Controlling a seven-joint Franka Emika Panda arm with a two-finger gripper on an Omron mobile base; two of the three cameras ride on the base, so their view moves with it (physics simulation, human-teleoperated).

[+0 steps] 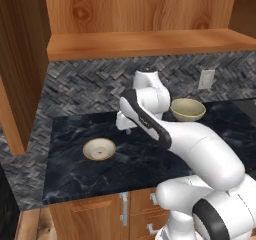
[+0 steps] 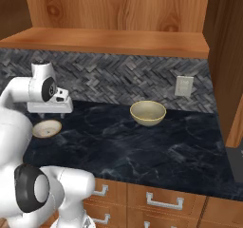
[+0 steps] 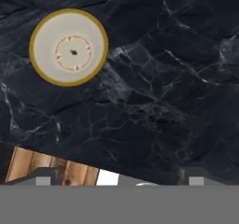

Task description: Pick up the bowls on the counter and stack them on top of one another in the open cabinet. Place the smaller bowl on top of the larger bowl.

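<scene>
Bowls sat apart on the black table, both upright with their mouths facing up; being round, neither had a long axis. The small bowl lay toward the left front of the table, its cream inside and dark centre spot plain from the hand camera. The large bowl stood farther back to the right, near the tiled wall and a wall socket. The gripper hung above the table, near the small bowl but not over it, jaws spread wide and holding nothing. The cabinet shelf ran above the wall.
</scene>
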